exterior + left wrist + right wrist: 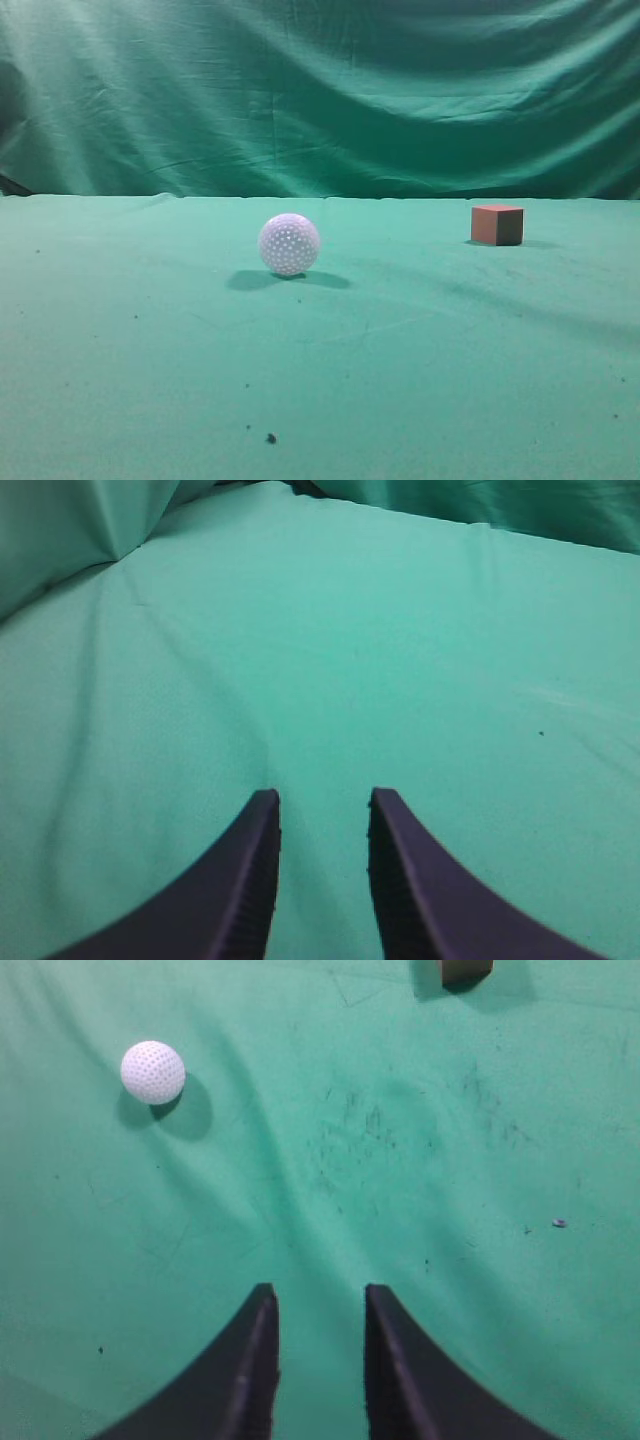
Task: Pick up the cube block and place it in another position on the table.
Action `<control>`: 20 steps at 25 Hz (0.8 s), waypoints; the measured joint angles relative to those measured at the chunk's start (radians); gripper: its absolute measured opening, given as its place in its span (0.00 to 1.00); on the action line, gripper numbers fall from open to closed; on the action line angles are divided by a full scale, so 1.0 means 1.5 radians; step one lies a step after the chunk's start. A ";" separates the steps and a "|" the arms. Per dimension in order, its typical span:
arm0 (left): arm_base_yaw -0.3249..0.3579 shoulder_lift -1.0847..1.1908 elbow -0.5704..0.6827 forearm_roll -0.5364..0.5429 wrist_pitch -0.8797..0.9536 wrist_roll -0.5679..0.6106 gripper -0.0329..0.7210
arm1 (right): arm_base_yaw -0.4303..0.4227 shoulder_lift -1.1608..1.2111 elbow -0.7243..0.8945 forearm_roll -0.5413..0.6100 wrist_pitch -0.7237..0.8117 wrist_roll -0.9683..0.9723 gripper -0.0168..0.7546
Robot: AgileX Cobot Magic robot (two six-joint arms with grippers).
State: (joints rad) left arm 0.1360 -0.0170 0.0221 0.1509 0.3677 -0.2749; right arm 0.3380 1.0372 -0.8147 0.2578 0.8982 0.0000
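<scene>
Count: we see one cube block (497, 224), one white ball (289, 244), and two grippers, one in each wrist view.
Cube block: it sits flat on the table (400, 380), far back on the right of the exterior view, near the table's rear edge. We make out a reddish front face and a darker side face. In the right wrist view only its lower part (464, 970) shows, cut by the top edge of the picture.
Ball: it is white and dimpled, and it rests on the cloth left of the middle, well apart from the cube block. We see it again at the upper left of the right wrist view (153, 1072), with a soft shadow beside it.
Left gripper (322, 810): we see its two dark fingers spread, with bare cloth in the gap and nothing between them.
Right gripper (319, 1305): its fingers are parted in the same way, holding nothing. The cube block and the ball both lie well ahead of it.
Arms: neither arm shows in the exterior view.
Surface: the table is covered in green cloth with small dark specks, and one larger dark crumb (271, 437) lies near the front. In the right wrist view we see faint dark smudges (370, 1125) in the cloth between the ball and the cube block.
Room: a wrinkled green curtain (320, 90) hangs behind the table and fills the whole background.
</scene>
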 joint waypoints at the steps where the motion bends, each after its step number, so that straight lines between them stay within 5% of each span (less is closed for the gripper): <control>1: 0.000 0.000 0.000 0.000 0.000 0.000 0.36 | 0.000 -0.019 0.020 0.000 -0.020 0.002 0.13; 4: 0.000 0.000 0.000 0.000 0.000 0.000 0.36 | 0.000 -0.068 0.061 0.001 -0.073 0.004 0.02; 20: 0.000 0.000 0.000 0.000 0.000 0.000 0.36 | 0.016 -0.127 0.081 -0.043 -0.116 -0.115 0.02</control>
State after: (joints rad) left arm 0.1360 -0.0170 0.0221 0.1509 0.3677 -0.2749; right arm 0.3622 0.8467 -0.6926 0.1940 0.7247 -0.1719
